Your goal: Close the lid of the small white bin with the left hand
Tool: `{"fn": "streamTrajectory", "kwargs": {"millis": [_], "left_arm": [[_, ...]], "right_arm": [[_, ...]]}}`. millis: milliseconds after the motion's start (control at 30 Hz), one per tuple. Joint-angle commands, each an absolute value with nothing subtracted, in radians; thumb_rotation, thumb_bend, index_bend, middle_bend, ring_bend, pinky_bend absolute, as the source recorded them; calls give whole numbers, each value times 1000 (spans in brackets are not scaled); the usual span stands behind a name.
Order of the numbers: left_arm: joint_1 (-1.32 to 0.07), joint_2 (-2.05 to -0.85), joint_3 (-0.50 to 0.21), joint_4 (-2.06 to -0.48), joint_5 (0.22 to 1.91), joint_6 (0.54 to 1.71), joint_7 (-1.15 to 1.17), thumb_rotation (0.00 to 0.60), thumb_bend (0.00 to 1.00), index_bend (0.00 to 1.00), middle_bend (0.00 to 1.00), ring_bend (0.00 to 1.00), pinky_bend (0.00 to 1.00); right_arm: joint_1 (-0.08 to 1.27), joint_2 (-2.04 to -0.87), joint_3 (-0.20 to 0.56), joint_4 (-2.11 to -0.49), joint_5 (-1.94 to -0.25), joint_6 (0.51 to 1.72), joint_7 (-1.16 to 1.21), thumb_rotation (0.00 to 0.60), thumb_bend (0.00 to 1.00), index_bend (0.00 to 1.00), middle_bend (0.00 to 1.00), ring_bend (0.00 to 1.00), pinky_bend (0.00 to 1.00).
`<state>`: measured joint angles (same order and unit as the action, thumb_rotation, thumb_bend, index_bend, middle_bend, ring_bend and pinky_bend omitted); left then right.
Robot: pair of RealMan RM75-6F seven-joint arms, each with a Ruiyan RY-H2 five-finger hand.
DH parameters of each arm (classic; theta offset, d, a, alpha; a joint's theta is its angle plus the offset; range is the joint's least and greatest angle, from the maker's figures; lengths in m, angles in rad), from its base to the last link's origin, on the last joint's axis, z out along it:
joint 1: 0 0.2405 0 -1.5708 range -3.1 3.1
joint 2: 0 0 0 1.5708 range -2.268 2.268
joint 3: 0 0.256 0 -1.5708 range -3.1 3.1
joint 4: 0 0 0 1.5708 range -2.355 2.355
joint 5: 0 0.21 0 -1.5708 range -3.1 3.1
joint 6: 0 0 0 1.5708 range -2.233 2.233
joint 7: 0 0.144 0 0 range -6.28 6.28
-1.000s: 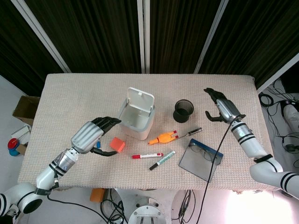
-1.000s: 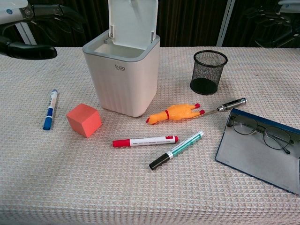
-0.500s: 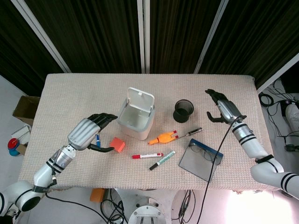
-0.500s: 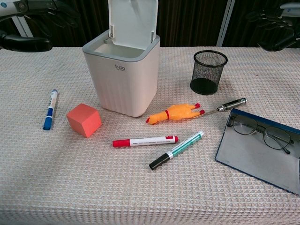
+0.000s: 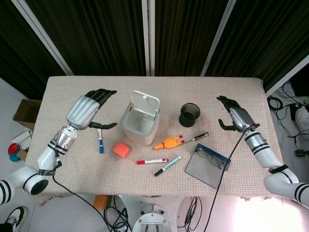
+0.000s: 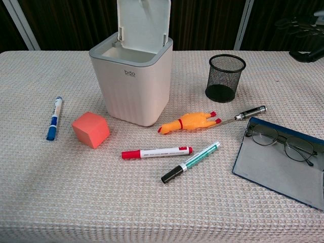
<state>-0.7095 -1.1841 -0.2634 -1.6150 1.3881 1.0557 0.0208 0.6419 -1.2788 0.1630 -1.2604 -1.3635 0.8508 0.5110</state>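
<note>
The small white bin (image 5: 140, 124) (image 6: 132, 83) stands mid-table with its lid (image 5: 146, 102) (image 6: 143, 19) raised upright at the back. My left hand (image 5: 89, 108) hovers left of the bin, apart from it, fingers spread and holding nothing. It is out of the chest view. My right hand (image 5: 234, 116) (image 6: 302, 38) is raised at the right side of the table, fingers loosely apart, holding nothing.
Left of the bin lie a blue marker (image 5: 100, 143) and an orange cube (image 5: 121, 150). In front are a rubber chicken (image 5: 168, 142), a red marker (image 5: 151, 161) and a green marker (image 5: 168, 165). A black mesh cup (image 5: 189, 115), a screwdriver (image 5: 199, 137) and glasses (image 6: 283, 142) on a blue case (image 5: 207, 165) are to the right.
My left hand has risen and moved back and left, from beside the orange cube to level with the bin's lid. My right hand has drifted slightly right.
</note>
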Motion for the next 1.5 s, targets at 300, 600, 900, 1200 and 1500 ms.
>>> {"fn": "streamTrajectory", "kwargs": {"millis": [300, 600, 900, 1200, 1500], "left_arm": [[-935, -1312, -425, -1491, 1115, 898, 79, 94, 107, 115, 188, 136, 259], [-1007, -1343, -387, -1488, 1104, 844, 151, 72, 108, 119, 264, 132, 245], [-1024, -1362, -341, -1515, 1131, 832, 155, 67, 110, 126, 328, 131, 241], [-981, -1309, -294, -1605, 1202, 888, 156, 37, 78, 128, 447, 132, 239], [-883, -1293, -211, -1671, 1288, 986, 119, 0, 60, 128, 459, 132, 239]], "right_arm": [[626, -1306, 133, -1209, -1387, 860, 534, 600, 459, 0, 0, 0, 0], [615, -1306, 127, -1188, -1402, 883, 554, 600, 459, 0, 0, 0, 0], [613, -1299, 123, -1192, -1408, 883, 572, 600, 458, 0, 0, 0, 0], [591, -1270, 120, -1232, -1423, 926, 601, 600, 457, 0, 0, 0, 0], [499, -1163, 86, -1359, -1509, 1099, 635, 600, 449, 0, 0, 0, 0]]}}
